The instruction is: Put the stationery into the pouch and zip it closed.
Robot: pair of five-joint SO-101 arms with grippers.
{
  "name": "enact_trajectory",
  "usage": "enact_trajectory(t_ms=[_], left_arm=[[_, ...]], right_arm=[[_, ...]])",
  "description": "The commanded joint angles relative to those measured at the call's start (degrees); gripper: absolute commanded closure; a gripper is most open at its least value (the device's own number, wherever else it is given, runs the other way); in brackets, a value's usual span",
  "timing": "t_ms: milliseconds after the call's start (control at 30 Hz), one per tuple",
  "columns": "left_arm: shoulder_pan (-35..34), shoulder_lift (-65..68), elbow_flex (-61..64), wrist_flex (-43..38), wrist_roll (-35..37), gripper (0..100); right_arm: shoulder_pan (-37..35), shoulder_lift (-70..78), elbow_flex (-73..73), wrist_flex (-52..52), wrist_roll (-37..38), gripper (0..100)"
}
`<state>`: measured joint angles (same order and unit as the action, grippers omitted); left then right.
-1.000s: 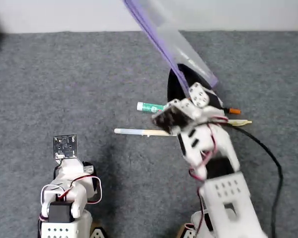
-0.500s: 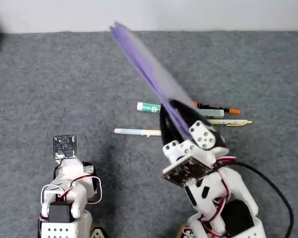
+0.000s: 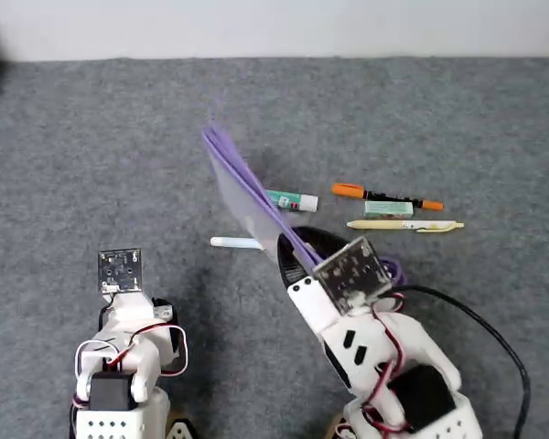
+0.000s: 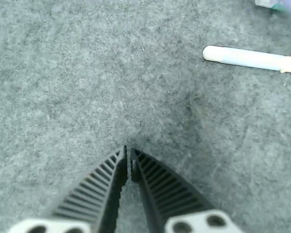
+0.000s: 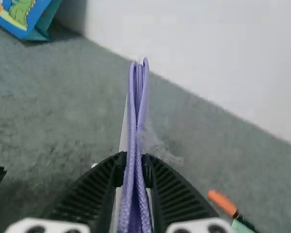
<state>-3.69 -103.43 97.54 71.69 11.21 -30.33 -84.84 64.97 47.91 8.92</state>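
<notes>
Right end effector (image 5: pixel 134 161) pinches flat purple-edged pouch (image 5: pixel 137 97); left end effector (image 4: pixel 128 151) pressed together — above fuzzy mat (image 4: pixel 63 73).

Clear, purple-edged pouch (image 3: pixel 245 194) held edge-up and tilted in the right gripper (image 5: pixel 134 167); white pen (image 3: pixel 233 242), green-banded tube (image 3: pixel 293 200), orange marker (image 3: pixel 384 196) and yellow pen (image 3: pixel 404 225) lie flat nearby.

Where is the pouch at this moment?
In the high view the pouch is clamped edge-on in the right claw, over the white pen.
</notes>
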Motion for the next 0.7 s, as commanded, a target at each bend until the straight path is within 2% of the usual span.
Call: enact_trajectory(t_ms=[0,133,300,500,667], left_arm=[[-0.4,-0.9,-1.2,0.2,0.7,99],[-0.4,-0.9,-1.2,0.2,0.7,99],[-0.4,-0.9,-1.2,0.2,0.7,99],[-0.4,-0.9,-1.2,0.2,0.7,99],[-0.4,-0.9,-1.2,0.2,0.7,99]], right_arm=[[2.8,4.9,3.0,-3.0,-1.2,98.6],[5.8,10.7,6.7,-6.5,-0.5,98.4],[9.0,18.9,7.7,-10.9,6.2,97.3],[15.7,28.0,7.4,-14.5,9.8,74.2],[23.1,32.0,3.4,-14.4,13.5,74.2]])
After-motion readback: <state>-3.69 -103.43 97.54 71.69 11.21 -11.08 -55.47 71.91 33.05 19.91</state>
